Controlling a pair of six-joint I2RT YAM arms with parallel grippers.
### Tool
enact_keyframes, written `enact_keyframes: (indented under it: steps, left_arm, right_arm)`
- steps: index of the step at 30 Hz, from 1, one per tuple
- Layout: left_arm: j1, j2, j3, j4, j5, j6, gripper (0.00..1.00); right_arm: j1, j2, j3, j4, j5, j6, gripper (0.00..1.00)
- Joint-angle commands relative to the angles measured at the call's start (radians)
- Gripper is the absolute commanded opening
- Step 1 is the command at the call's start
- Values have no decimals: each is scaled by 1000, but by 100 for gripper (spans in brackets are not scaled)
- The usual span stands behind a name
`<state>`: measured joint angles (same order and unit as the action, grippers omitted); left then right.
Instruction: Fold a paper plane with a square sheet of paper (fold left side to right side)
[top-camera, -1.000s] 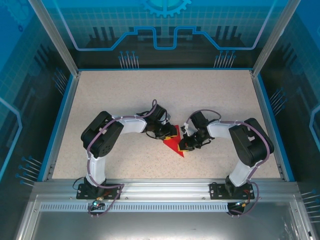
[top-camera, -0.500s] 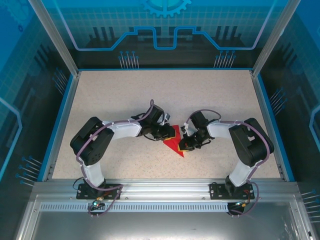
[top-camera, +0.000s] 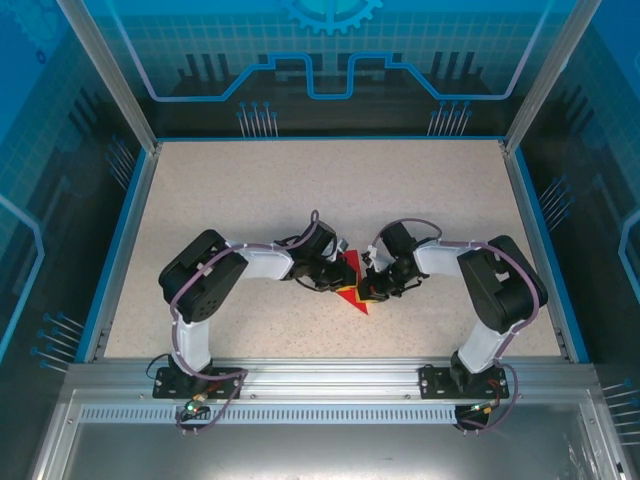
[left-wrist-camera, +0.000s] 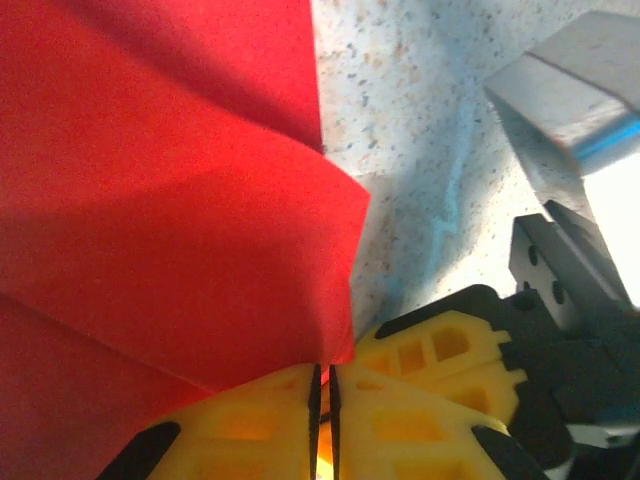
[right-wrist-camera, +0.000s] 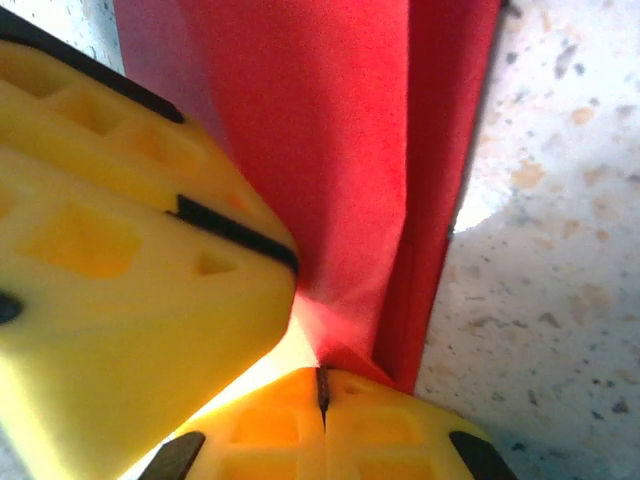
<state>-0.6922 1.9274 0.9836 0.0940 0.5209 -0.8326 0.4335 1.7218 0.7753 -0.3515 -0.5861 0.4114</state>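
Observation:
The red square sheet of paper (top-camera: 353, 294) lies mid-table, creased and folded into a narrow pointed paper-plane shape with its tip toward the arm bases. My left gripper (top-camera: 341, 275) is at its right edge and my right gripper (top-camera: 370, 287) beside it, almost touching. In the left wrist view the paper (left-wrist-camera: 170, 200) runs down into my left gripper (left-wrist-camera: 322, 385), whose yellow fingers are closing at its edge; a right-gripper finger (left-wrist-camera: 440, 345) sits beside them. In the right wrist view my right gripper (right-wrist-camera: 322, 388) is shut on a raised fold of paper (right-wrist-camera: 340, 150), the left gripper's finger (right-wrist-camera: 90, 240) close by.
The speckled beige table (top-camera: 300, 190) has a blue raised rim (top-camera: 118, 245) on both sides and the far edge. An aluminium rail (top-camera: 320, 375) holds the arm bases at the near edge. There is free room all round the paper.
The left gripper has slid right toward the right gripper and is closing at the paper's right edge, and its elbow shifted. Less red paper shows flat. The right arm has stayed still.

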Motion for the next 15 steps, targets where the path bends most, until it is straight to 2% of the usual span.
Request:
enact_keyframes:
  steps: [1,9,15]
  left_arm:
    - [-6,34,14,-46,-7,13,13]
    - [16,72,85,-196,-108,120,10]
    - [76,79,120,-226,-117,197,10]
  right_arm:
    - [-12,47,-20,-80,193,-1,0]
    - [-7,40,-18,-111,225,-2,0]
    - [-2,41,-22,-119,239,-4,0]
